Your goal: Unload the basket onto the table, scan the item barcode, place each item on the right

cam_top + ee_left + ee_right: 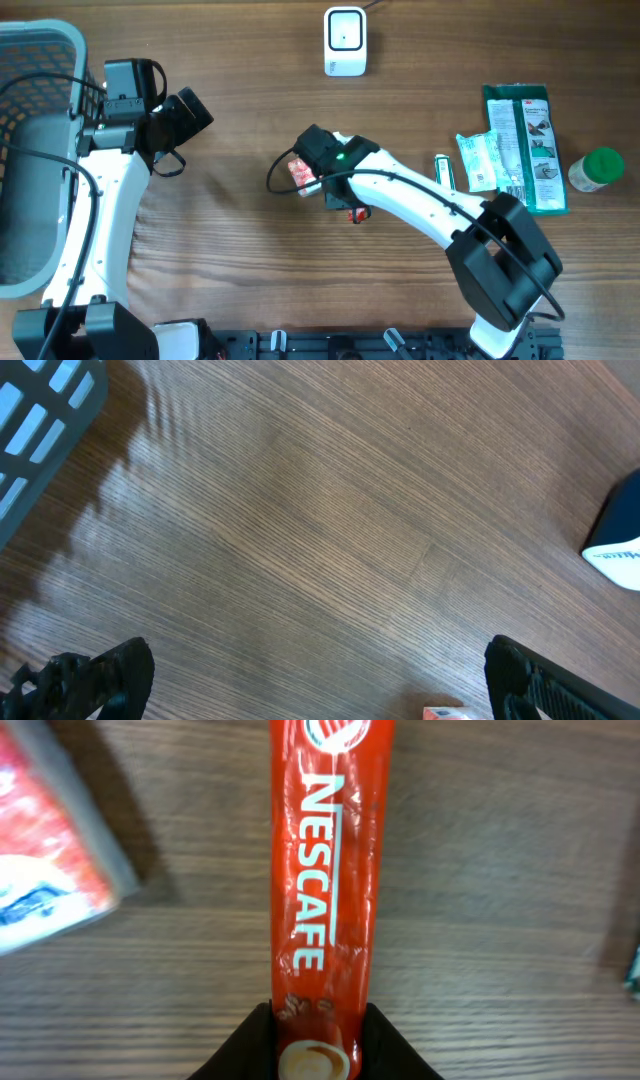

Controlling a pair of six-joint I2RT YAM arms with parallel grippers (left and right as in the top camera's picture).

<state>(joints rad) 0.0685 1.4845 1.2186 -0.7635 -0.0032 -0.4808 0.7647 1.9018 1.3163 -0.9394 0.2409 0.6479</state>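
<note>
Red NESCAFE stick (325,890) pinched in the right end effector (320,1045), mid-desk (500,920).
Its white lettering reads only at the right wrist (overhead, the arm hides it); the white scanner (345,40) shows overhead. The left end effector (320,680) gapes wide, empty.

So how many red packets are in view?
2: a Nescafe stick clamped in the right gripper, and a red-and-white packet lying just beside it mid-table. Others may be hidden.
</note>
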